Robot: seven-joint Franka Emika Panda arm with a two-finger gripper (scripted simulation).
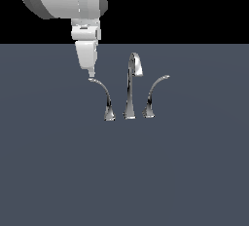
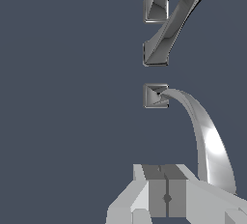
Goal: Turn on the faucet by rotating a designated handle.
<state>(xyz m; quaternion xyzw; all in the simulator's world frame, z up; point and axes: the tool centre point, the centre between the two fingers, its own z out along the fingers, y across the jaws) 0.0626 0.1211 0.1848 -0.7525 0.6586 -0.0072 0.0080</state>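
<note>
On the slate-grey surface (image 1: 58, 171) stands the chrome faucet (image 1: 131, 86), its gooseneck spout between two curved levers. The designated handle (image 1: 103, 97), arcing toward the exterior view's left, has its tip just under the claw (image 1: 90, 75). The claw's fingers (image 2: 157, 196) are pressed together, gripping nothing, beside the lever's tip.

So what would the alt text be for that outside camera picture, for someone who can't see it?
A white robot gripper hangs just above the tip of the designated handle, a slim chrome lever on the exterior view's left of a faucet. A tall hooked spout stands in the middle, a mirror-image lever beyond it, all on a flat grey-blue surface.
</note>
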